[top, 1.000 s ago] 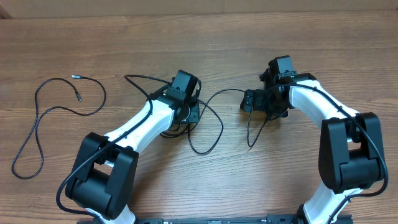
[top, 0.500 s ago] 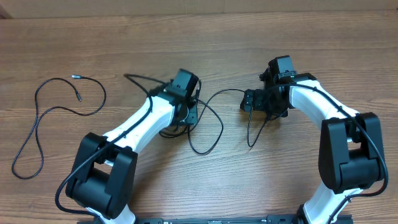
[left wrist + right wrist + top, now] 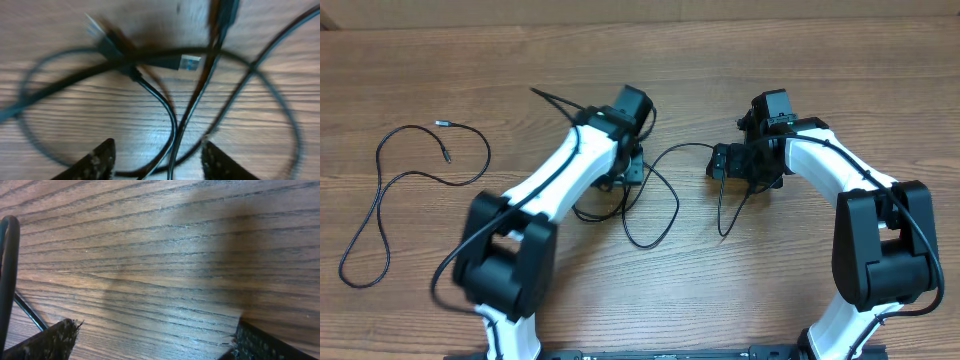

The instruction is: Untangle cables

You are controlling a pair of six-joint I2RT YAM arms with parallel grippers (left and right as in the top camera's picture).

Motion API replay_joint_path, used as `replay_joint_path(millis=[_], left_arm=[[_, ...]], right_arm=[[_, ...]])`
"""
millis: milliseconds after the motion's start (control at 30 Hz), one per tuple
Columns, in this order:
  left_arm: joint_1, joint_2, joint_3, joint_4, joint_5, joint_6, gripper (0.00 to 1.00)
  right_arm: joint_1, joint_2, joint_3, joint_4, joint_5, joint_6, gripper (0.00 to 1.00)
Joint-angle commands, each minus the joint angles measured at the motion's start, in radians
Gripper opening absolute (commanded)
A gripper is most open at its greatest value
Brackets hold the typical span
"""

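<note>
A tangle of thin black cables (image 3: 672,212) lies on the wooden table between my arms. My left gripper (image 3: 628,170) is above it, open. In the left wrist view, which is blurred, several cable strands (image 3: 170,120) cross under and between its fingers (image 3: 95,162), and a plug with a blue-tipped metal end (image 3: 187,62) lies ahead. My right gripper (image 3: 718,162) is at the tangle's right end, open in the right wrist view (image 3: 160,340), with bare wood between its jaws and one cable (image 3: 7,270) at the left edge. A separate cable (image 3: 382,190) lies alone at the far left.
One strand (image 3: 555,100) runs from under the left wrist towards the far left. Another strand (image 3: 722,215) trails down the table from beside the right gripper. The wooden table (image 3: 770,280) fills the view.
My left arm has lifted slightly, blurred in motion, and the strand's far-left end has shifted farther back. The right arm has not moved.
</note>
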Motion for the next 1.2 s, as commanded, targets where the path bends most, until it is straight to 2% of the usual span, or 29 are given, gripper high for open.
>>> replay_joint_path(millis=[0,233,333,433,567,700,833,1133,1167], left_arm=[[-0.017,0.057,0.005,0.002,-0.006,0.012,0.58],[-0.017,0.126,0.005,0.074,-0.010,0.011,0.61],[-0.017,0.138,0.003,0.102,-0.009,0.011,0.53],[-0.020,0.139,0.003,0.112,-0.005,0.012,0.40],[-0.022,0.139,0.003,0.106,0.020,0.013,0.40],[-0.022,0.139,0.003,0.106,0.059,0.013,0.31],[-0.022,0.139,0.003,0.106,0.105,0.034,0.29],[-0.022,0.139,0.003,0.106,0.110,0.123,0.04],[-0.022,0.139,0.003,0.105,0.110,0.126,0.04]], right_arm=[[-0.003,-0.016,-0.007,0.006,0.006,0.002,1.00],[-0.003,-0.015,-0.007,0.006,0.006,0.002,1.00],[-0.003,-0.016,-0.007,0.006,0.006,0.002,1.00],[-0.003,-0.015,-0.007,0.006,0.006,0.002,1.00],[-0.003,-0.015,-0.007,0.006,0.006,0.002,1.00],[-0.003,-0.015,-0.007,0.006,0.006,0.002,1.00],[-0.003,-0.016,-0.007,0.006,0.006,0.002,1.00],[-0.003,-0.015,-0.007,0.006,0.006,0.002,1.00],[-0.003,-0.015,-0.007,0.006,0.006,0.002,1.00]])
